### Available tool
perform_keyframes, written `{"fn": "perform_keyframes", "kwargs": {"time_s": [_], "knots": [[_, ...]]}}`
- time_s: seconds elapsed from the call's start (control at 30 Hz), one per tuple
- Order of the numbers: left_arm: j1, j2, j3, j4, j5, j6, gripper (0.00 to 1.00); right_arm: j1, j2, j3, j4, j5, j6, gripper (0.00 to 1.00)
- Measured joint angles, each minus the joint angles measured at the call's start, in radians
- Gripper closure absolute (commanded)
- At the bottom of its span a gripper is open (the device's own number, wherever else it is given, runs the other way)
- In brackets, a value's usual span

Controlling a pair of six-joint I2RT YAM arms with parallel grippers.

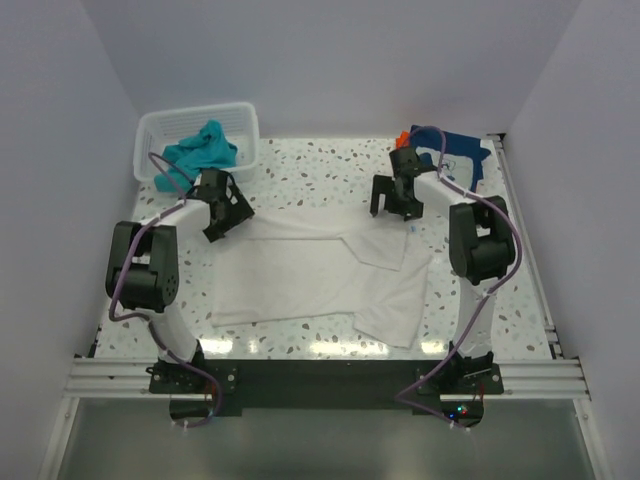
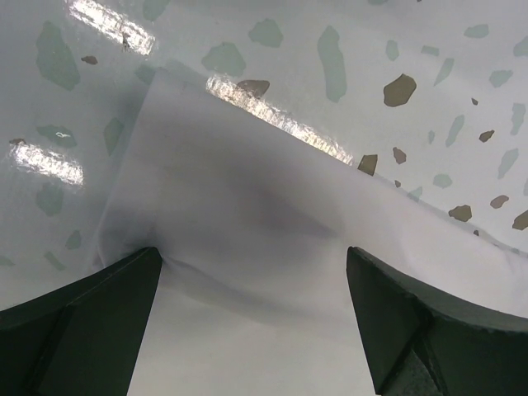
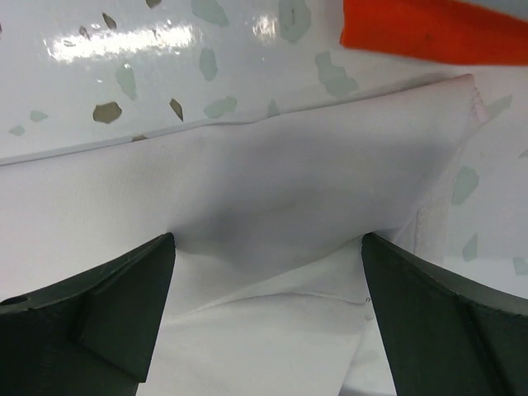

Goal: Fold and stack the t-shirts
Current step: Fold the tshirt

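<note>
The large white t-shirt [image 1: 310, 275] lies spread flat in the middle of the table, partly folded on its right side. My left gripper [image 1: 222, 215] is open, its tips down on the shirt's far left corner [image 2: 247, 206]. My right gripper [image 1: 395, 205] is open, its tips on the shirt's far right edge [image 3: 272, 173]. In both wrist views the fingers [image 2: 82, 322] [image 3: 107, 305] stand wide apart with white cloth between them. The teal shirt [image 1: 205, 148] lies crumpled in the basket. The navy shirt [image 1: 462, 155] lies at the back right, with the orange one [image 1: 402, 135] [image 3: 429, 29] beside it.
A white mesh basket [image 1: 160, 125] stands at the back left corner. White walls close in the table at the back and both sides. The speckled tabletop [image 1: 320, 170] shows between the basket and the navy shirt.
</note>
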Motion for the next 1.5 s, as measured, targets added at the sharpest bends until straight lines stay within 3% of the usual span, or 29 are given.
{"fn": "perform_keyframes", "kwargs": {"time_s": [0.37, 0.67, 0.8, 1.0, 1.23, 1.43, 1.5], "knots": [[0.002, -0.034, 0.027, -0.104, -0.011, -0.002, 0.0, -0.003, -0.018, -0.004, -0.011, -0.004, -0.021, 0.01], [-0.064, -0.398, -0.115, -0.226, -0.06, -0.082, 0.0, -0.003, -0.364, -0.262, 0.026, -0.024, 0.007, 0.01], [-0.24, -0.533, -0.234, -0.285, -0.086, -0.195, 0.0, -0.003, -0.534, -0.42, 0.057, -0.037, 0.027, 0.01], [-0.522, -0.685, -0.413, -0.375, -0.09, -0.425, 0.0, -0.003, -0.639, -0.554, 0.056, -0.051, 0.032, 0.01], [-0.555, -0.727, -0.56, -0.455, -0.113, -0.624, 0.0, -0.003, -0.654, -0.573, 0.057, -0.052, 0.032, 0.01], [-0.554, -0.836, -0.58, -0.547, -0.205, -0.769, 0.04, -0.003, -0.654, -0.573, 0.056, -0.052, 0.028, 0.01], [-0.547, -0.854, -0.58, -0.583, -0.242, -0.806, 0.14, -0.003, -0.654, -0.573, 0.056, -0.052, 0.027, 0.01]]}}
